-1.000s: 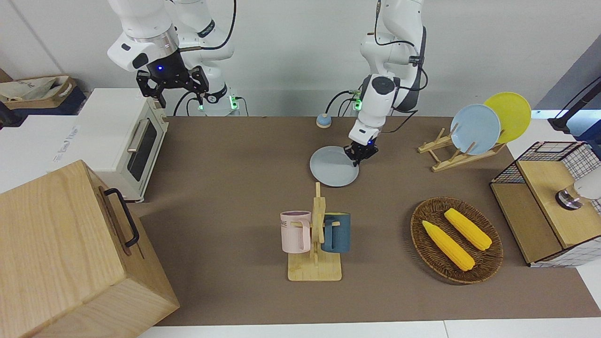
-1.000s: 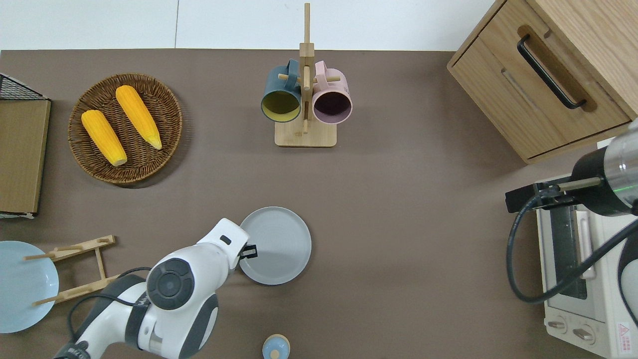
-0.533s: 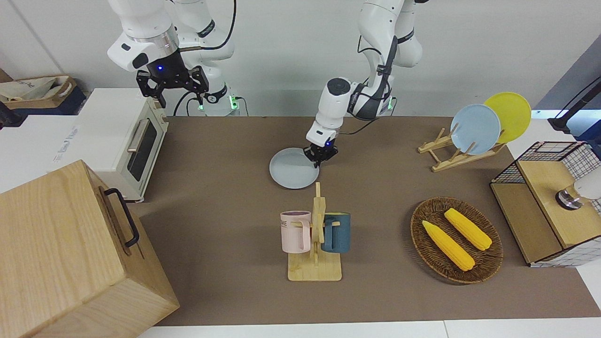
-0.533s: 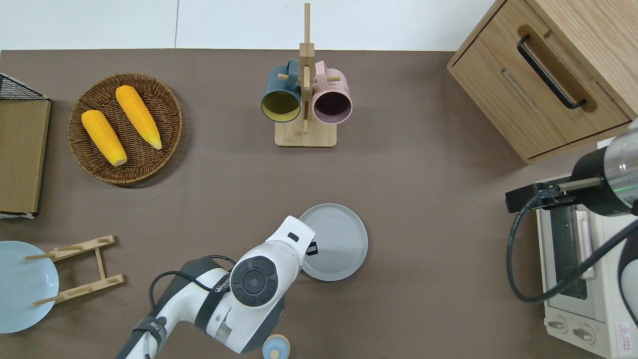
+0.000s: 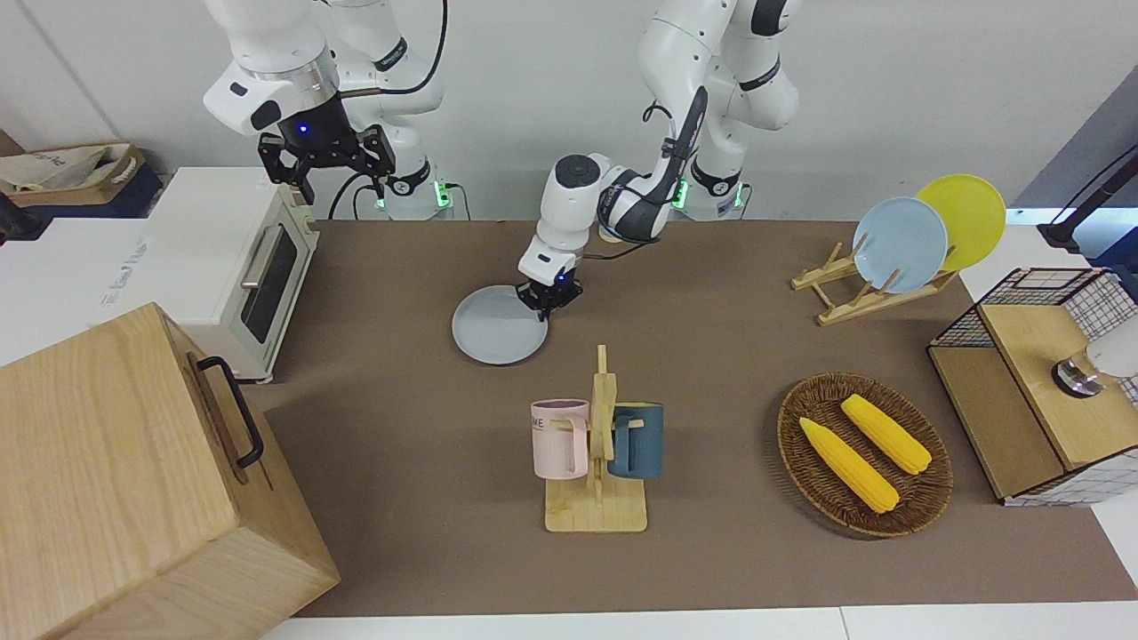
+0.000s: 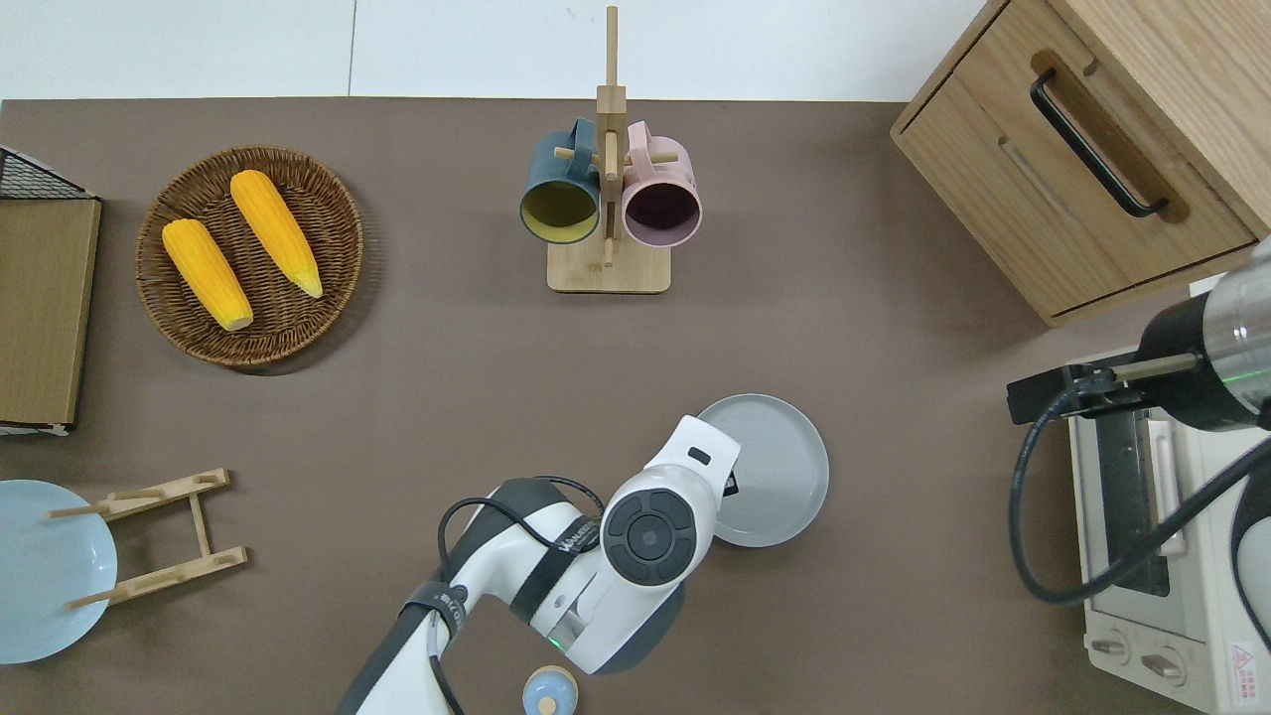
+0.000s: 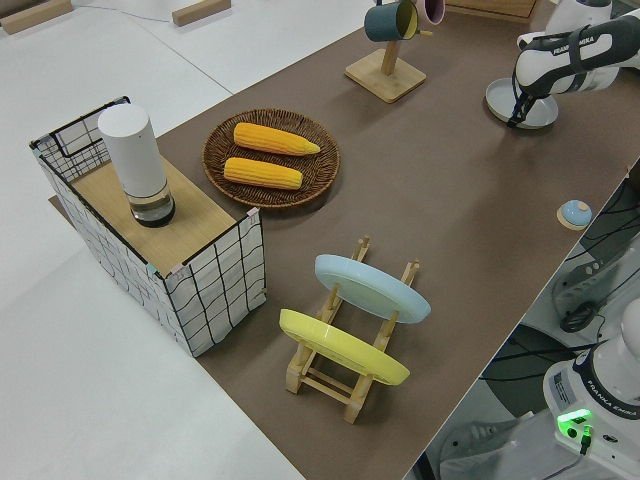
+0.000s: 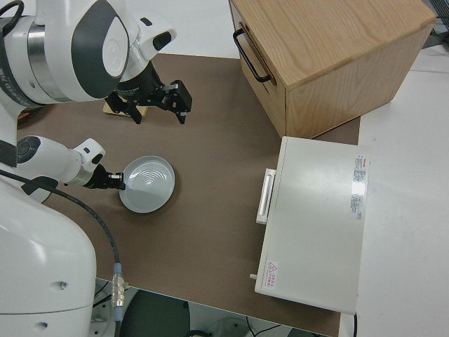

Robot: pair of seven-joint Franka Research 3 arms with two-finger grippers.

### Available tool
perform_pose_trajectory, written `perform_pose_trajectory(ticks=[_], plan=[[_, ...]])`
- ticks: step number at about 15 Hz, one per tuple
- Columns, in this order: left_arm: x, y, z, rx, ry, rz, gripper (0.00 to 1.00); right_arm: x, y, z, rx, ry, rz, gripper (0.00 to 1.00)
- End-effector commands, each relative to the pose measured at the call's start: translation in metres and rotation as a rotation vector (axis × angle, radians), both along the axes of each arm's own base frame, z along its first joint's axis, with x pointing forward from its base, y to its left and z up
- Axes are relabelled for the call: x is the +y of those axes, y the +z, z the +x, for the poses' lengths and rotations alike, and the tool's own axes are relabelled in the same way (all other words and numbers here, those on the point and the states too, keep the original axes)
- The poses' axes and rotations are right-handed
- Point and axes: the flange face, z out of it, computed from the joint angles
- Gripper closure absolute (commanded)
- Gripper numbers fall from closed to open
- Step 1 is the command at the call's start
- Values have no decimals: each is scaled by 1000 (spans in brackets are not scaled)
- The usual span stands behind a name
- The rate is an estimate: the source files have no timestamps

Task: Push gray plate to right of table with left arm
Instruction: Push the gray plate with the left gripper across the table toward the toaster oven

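The gray plate (image 5: 493, 331) lies flat on the brown table (image 5: 400, 267), nearer to the robots than the mug rack; it also shows in the overhead view (image 6: 784, 467), the left side view (image 7: 528, 101) and the right side view (image 8: 149, 184). My left gripper (image 5: 548, 302) is shut and low, its tips against the plate's rim on the side toward the left arm's end, as the overhead view (image 6: 730, 485) and the right side view (image 8: 118, 182) show. My right gripper (image 5: 342, 182) is open and parked.
A mug rack (image 5: 596, 444) stands farther from the robots than the plate. A white toaster oven (image 5: 240, 267) and a wooden cabinet (image 5: 133, 480) fill the right arm's end. A corn basket (image 5: 862, 453), a plate rack (image 5: 898, 244) and a wire crate (image 5: 1040, 373) stand toward the left arm's end.
My left gripper has slid the gray plate across the table toward the right arm's end, staying against its rim. The right arm has not moved.
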Motion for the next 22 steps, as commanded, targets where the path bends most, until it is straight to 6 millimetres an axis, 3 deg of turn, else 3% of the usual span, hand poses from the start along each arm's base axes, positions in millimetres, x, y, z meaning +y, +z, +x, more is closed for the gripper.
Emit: perform_pose_trajectory(ticks=[1, 3, 9, 10, 11, 13, 15, 17, 20, 22], plan=[[-47, -20, -10, 36, 23, 0, 1000, -3, 3, -3, 6, -4, 7, 17], [-62, -20, -20, 39, 26, -7, 1000, -3, 3, -3, 4, -4, 7, 17], [-67, -18, -19, 38, 27, -13, 959, -3, 3, -3, 6, -4, 7, 17], [-67, -19, -20, 40, 27, -11, 901, -2, 3, -4, 4, -2, 7, 17], [-67, -18, -19, 40, 26, -9, 776, -2, 3, -4, 6, -2, 7, 17], [-63, -16, -17, 45, 25, 2, 354, -2, 3, -4, 6, -2, 7, 17], [-58, -7, -12, 44, 27, 9, 229, -2, 3, -4, 6, -2, 7, 17], [-50, 16, -6, 33, 32, 6, 137, -3, 3, -3, 6, -5, 7, 17], [-18, 47, 16, 44, 27, 28, 68, -2, 3, -4, 6, -3, 8, 17], [18, 69, 33, 74, -26, 61, 38, -2, 3, -4, 4, -2, 7, 17]])
